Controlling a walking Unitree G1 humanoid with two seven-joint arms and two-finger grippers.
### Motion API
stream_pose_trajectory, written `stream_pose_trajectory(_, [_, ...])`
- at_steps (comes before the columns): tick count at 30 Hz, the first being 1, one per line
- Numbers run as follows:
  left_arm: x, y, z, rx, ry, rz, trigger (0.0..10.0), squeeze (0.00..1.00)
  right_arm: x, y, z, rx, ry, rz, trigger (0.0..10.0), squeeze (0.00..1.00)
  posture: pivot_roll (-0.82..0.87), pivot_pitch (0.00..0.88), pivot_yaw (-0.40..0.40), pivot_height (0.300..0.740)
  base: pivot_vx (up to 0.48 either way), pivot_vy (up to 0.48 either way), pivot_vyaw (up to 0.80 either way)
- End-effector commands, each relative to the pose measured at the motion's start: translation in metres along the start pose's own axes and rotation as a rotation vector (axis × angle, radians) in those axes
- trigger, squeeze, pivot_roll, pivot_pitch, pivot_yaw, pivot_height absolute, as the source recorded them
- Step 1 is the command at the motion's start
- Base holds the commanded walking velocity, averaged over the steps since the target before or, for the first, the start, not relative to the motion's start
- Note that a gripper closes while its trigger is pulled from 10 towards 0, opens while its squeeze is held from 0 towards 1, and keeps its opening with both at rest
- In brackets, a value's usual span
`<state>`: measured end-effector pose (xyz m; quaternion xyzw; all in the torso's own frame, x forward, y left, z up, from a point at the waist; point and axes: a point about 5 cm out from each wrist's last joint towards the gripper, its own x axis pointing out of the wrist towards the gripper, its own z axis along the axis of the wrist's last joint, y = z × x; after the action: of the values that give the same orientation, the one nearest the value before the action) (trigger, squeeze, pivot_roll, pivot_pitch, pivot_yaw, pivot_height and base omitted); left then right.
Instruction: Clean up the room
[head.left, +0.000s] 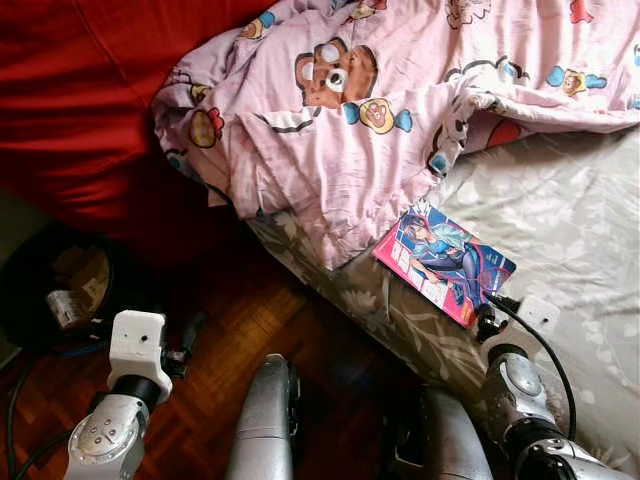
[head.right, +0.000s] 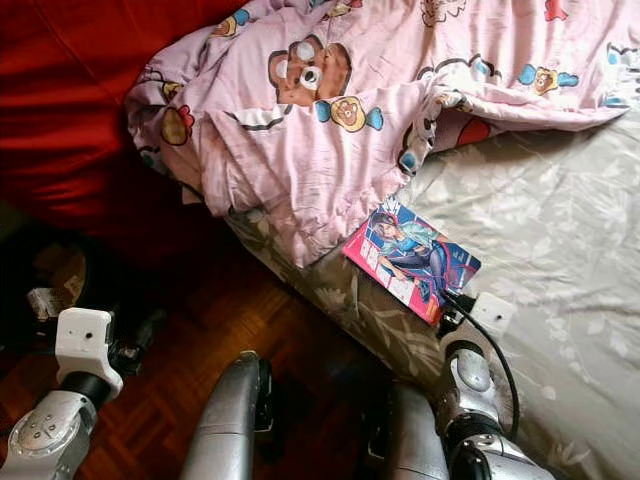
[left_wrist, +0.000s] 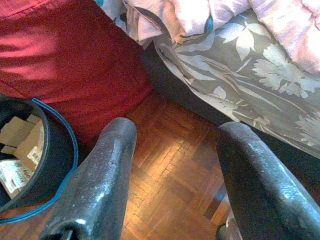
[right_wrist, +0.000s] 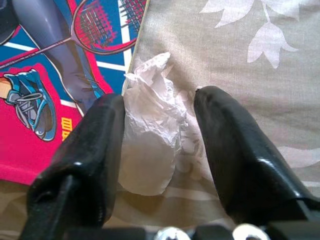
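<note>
A crumpled white tissue (right_wrist: 150, 145) lies on the grey floral bed sheet (head.left: 570, 220), right beside a pink and blue comic book (head.left: 445, 262). My right gripper (right_wrist: 159, 100) is down on the bed, open, with one finger on each side of the tissue; one finger (right_wrist: 95, 140) touches it and the other (right_wrist: 225, 140) stands a little apart. My left gripper (left_wrist: 177, 127) hangs open and empty over the parquet floor (left_wrist: 170, 170), close to a black waste bin (left_wrist: 50, 160) holding cardboard scraps.
A rumpled pink cartoon blanket (head.left: 350, 120) covers the far part of the bed and hangs over its edge. A big red cushion (head.left: 80, 100) sits on the floor to the left, behind the bin (head.left: 60, 290). My legs (head.left: 265, 420) stand on the floor below.
</note>
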<state>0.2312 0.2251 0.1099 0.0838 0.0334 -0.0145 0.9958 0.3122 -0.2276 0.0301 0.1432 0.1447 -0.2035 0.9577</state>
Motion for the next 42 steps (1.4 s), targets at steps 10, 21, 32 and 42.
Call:
stream_pose_trajectory(10, [-0.007, 0.012, -0.003, 0.043, 0.034, 0.016, 10.0, 0.00, -0.007, -0.010, -0.020, 0.009, 0.068, -0.034, 0.0, 0.00, 0.21, 0.461, 0.120, 0.651, 0.000, 0.000, 0.00])
stream_pose_trajectory(21, [-0.009, 0.027, -0.005, 0.066, 0.048, 0.043, 10.0, 0.00, -0.009, -0.011, -0.023, 0.003, 0.072, -0.021, 0.0, 0.00, 0.20, 0.455, 0.121, 0.651, 0.000, 0.000, 0.00])
stream_pose_trajectory(32, [0.002, 0.029, -0.016, -0.021, 0.053, 0.092, 10.0, 0.00, -0.009, -0.025, -0.019, 0.004, 0.039, -0.048, 0.0, 0.00, 0.15, 0.382, 0.096, 0.651, 0.000, 0.000, 0.00])
stream_pose_trajectory(42, [0.023, 0.023, -0.048, -0.099, 0.098, 0.135, 10.0, 0.00, -0.013, -0.031, -0.010, -0.071, -0.073, 0.042, 0.0, 0.00, 0.04, 0.125, 0.043, 0.651, 0.000, 0.000, 0.00])
